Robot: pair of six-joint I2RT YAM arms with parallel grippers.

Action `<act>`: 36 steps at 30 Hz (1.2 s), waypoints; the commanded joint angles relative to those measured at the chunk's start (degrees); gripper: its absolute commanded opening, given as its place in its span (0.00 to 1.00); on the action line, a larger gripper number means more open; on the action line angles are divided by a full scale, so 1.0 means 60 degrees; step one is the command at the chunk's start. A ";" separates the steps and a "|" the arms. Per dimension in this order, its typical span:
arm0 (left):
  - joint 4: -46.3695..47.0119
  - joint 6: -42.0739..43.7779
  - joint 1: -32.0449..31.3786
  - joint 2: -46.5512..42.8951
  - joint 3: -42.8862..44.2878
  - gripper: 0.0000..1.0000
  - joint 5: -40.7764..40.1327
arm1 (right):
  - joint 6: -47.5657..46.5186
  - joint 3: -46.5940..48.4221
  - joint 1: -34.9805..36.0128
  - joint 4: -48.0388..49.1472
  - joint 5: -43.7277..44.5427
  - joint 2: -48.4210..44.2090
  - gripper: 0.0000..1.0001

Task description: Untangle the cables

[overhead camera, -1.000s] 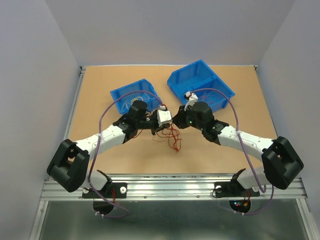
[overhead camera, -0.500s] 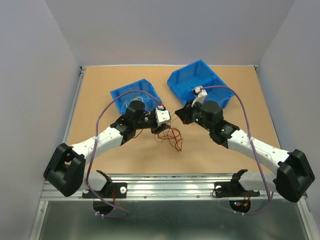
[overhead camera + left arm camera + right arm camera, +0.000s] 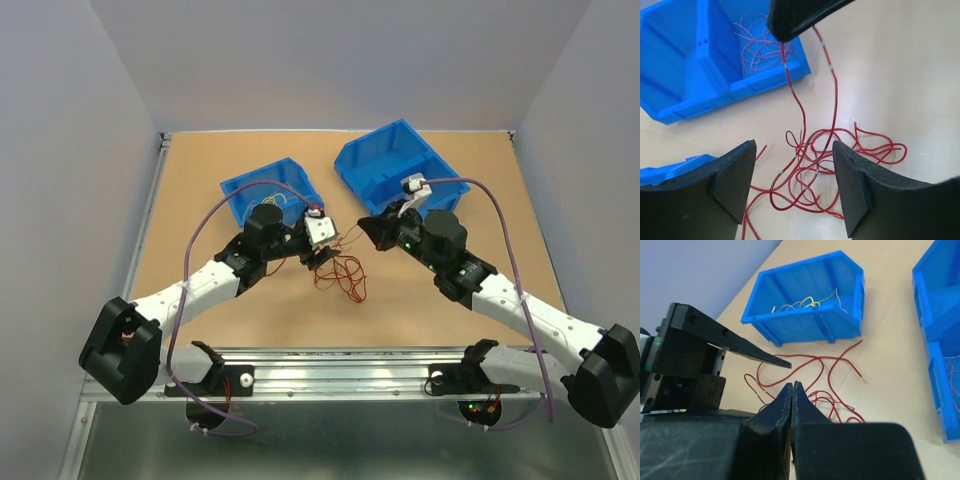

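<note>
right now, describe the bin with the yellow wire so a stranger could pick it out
On the tan table, two blue bins sit toward the far edge. It is the smaller one, on the left. Unlike the larger divided bin holding red wires, it has one compartment, with yellow and pale wires.

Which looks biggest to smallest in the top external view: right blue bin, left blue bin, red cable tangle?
1. right blue bin
2. left blue bin, partly hidden by the left arm
3. red cable tangle, clearly smallest
</note>
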 commanded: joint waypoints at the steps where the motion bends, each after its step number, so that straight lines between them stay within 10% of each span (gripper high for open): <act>1: 0.0643 -0.0212 0.0083 -0.0294 -0.0083 0.74 -0.0171 | -0.0028 -0.0247 -0.0004 0.0681 0.1118 -0.0503 0.01; 6: 0.0657 -0.0913 0.0784 -0.1274 -0.0215 0.99 0.1777 | 0.0164 -0.0320 -0.0004 0.0548 0.2428 -0.0592 0.01; 20: 0.2738 -0.2687 0.2148 -0.2478 -0.1138 0.99 0.0229 | -0.0202 0.3543 -0.0004 0.0255 0.1213 -0.0403 0.00; 36: 0.2913 -0.3259 0.2808 -0.1408 -0.0787 0.98 -0.0932 | -0.1785 0.8131 -0.0779 0.0343 0.3806 0.4590 0.01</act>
